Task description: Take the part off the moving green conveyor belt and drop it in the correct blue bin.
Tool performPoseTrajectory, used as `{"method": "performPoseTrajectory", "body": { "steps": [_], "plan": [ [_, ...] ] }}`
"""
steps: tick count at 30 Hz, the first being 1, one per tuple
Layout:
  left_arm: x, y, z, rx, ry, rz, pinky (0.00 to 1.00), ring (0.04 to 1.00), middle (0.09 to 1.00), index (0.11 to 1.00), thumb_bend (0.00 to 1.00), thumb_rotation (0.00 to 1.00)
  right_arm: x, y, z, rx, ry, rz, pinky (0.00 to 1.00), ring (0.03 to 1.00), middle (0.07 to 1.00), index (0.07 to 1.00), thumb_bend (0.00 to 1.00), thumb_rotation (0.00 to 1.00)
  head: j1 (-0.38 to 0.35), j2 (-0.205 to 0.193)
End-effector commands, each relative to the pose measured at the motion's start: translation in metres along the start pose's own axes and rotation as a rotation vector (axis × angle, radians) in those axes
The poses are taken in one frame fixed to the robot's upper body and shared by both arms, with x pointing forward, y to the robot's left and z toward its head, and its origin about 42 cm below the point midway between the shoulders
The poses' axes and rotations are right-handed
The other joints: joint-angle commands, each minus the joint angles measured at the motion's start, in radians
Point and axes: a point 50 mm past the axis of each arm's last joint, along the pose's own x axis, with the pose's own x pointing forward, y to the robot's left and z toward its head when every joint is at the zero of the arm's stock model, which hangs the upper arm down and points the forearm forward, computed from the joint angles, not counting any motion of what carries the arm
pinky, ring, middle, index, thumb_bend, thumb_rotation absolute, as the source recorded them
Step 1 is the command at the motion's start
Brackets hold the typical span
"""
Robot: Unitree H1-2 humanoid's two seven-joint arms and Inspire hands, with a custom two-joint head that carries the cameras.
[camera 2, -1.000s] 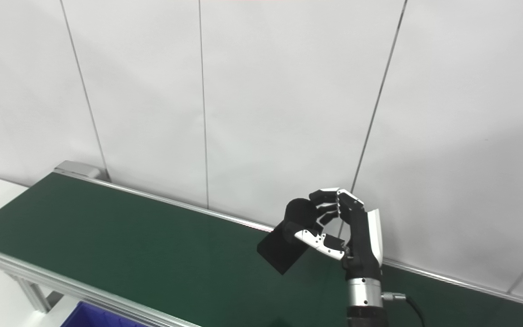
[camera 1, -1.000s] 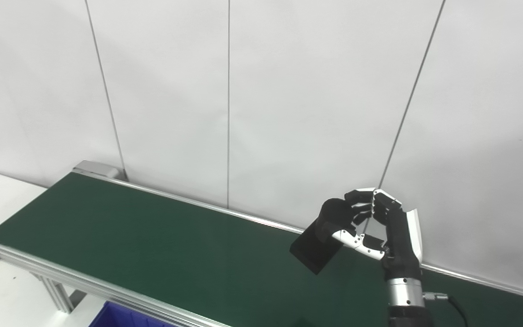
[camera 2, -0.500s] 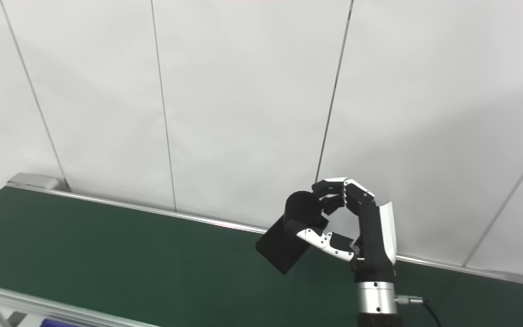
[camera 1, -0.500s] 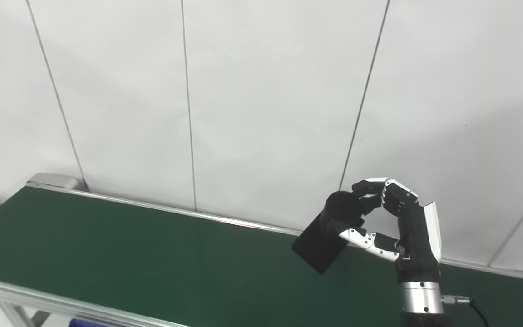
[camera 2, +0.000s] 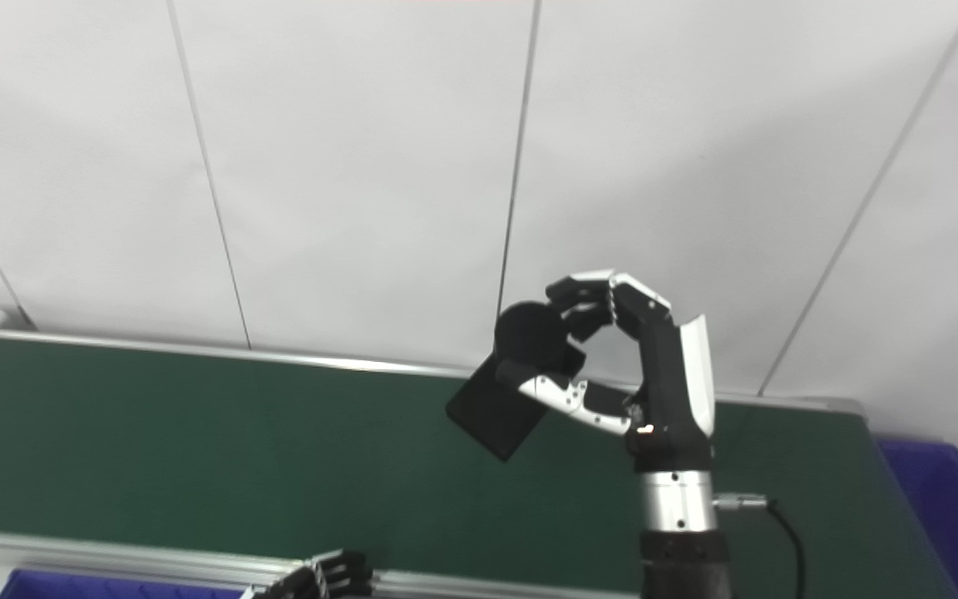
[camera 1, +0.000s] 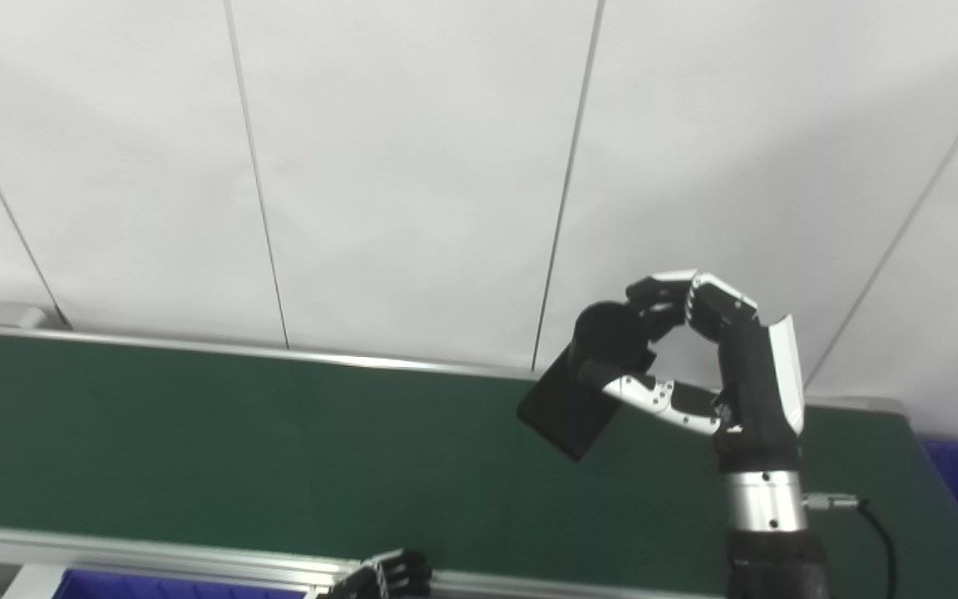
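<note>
black part (camera 1: 583,378) pinched in right robot hand (camera 1: 695,366), above green belt (camera 1: 196,433)

The right hand (camera 1: 716,366) is mostly black, with a white plate along its outer edge and white caps on the backs of the fingers (camera 1: 669,287). Its thumb (camera 1: 654,398) is white with small dark screws and a black tip. Below sits a bright metal wrist ring (camera 1: 764,502) dotted with screws, then a black forearm. A metal plug with a thin black cable (camera 1: 874,524) juts from the ring. The left hand (camera 1: 387,576) shows only black fingers with pale edging.
</note>
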Motion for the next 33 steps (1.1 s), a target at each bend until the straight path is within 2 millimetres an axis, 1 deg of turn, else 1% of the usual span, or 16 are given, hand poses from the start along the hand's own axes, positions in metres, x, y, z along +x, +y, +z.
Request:
{"method": "performPoseTrajectory", "body": {
  "steps": [1, 2, 8, 9, 11, 17, 18, 21, 29, 33],
  "plan": [
    [0.001, 0.005, 0.013, 0.004, -0.036, 0.002, 0.70, 0.750, 0.763, 0.773, 0.71, 0.62, 0.003, -0.005, 0.014, 0.004, -0.038, -0.032, 0.37, 0.441, 0.500, 0.524, 0.50, 0.00, -0.007, 0.014],
    [0.001, 0.005, 0.014, 0.004, -0.037, 0.002, 0.69, 0.743, 0.760, 0.772, 0.70, 0.60, 0.001, -0.006, 0.014, 0.006, -0.038, -0.034, 0.37, 0.441, 0.500, 0.526, 0.50, 0.00, -0.007, 0.014],
    [-0.002, 0.010, 0.024, -0.001, -0.048, -0.004, 0.67, 0.721, 0.745, 0.766, 0.68, 0.57, -0.016, -0.013, 0.022, 0.003, -0.033, -0.042, 0.38, 0.439, 0.496, 0.526, 0.50, 0.00, -0.034, 0.069],
    [-0.002, 0.011, 0.025, 0.000, -0.049, -0.004, 0.67, 0.720, 0.744, 0.765, 0.68, 0.57, -0.019, -0.014, 0.024, 0.002, -0.030, -0.046, 0.38, 0.439, 0.496, 0.526, 0.50, 0.00, -0.035, 0.072],
    [-0.003, 0.014, 0.027, 0.001, -0.052, -0.003, 0.66, 0.716, 0.740, 0.761, 0.69, 0.56, -0.025, -0.015, 0.027, 0.004, -0.027, -0.051, 0.38, 0.438, 0.498, 0.526, 0.50, 0.00, -0.050, 0.090],
    [-0.005, 0.019, 0.031, -0.004, -0.051, 0.000, 0.66, 0.717, 0.738, 0.753, 0.72, 0.56, -0.043, -0.017, 0.033, -0.008, -0.001, -0.060, 0.35, 0.440, 0.509, 0.532, 0.50, 0.00, -0.068, 0.118],
    [-0.005, 0.019, 0.032, -0.003, -0.050, 0.000, 0.66, 0.715, 0.737, 0.752, 0.72, 0.56, -0.045, -0.018, 0.033, -0.013, 0.001, -0.060, 0.35, 0.437, 0.507, 0.535, 0.50, 0.00, -0.068, 0.118],
    [-0.006, 0.021, 0.034, -0.007, -0.049, -0.003, 0.66, 0.708, 0.739, 0.752, 0.71, 0.56, -0.058, -0.020, 0.031, -0.028, 0.028, -0.054, 0.35, 0.431, 0.503, 0.543, 0.50, 0.00, -0.081, 0.131],
    [-0.007, 0.024, 0.039, -0.007, -0.045, -0.005, 0.66, 0.723, 0.749, 0.752, 0.73, 0.56, -0.094, -0.020, 0.028, -0.016, 0.109, -0.058, 0.34, 0.433, 0.507, 0.544, 0.50, 0.00, -0.092, 0.158],
    [-0.008, 0.024, 0.043, -0.023, -0.040, -0.005, 0.67, 0.724, 0.749, 0.754, 0.76, 0.56, -0.119, -0.020, 0.027, -0.033, 0.178, -0.060, 0.33, 0.427, 0.510, 0.549, 0.50, 0.00, -0.095, 0.172]
  ]
}}
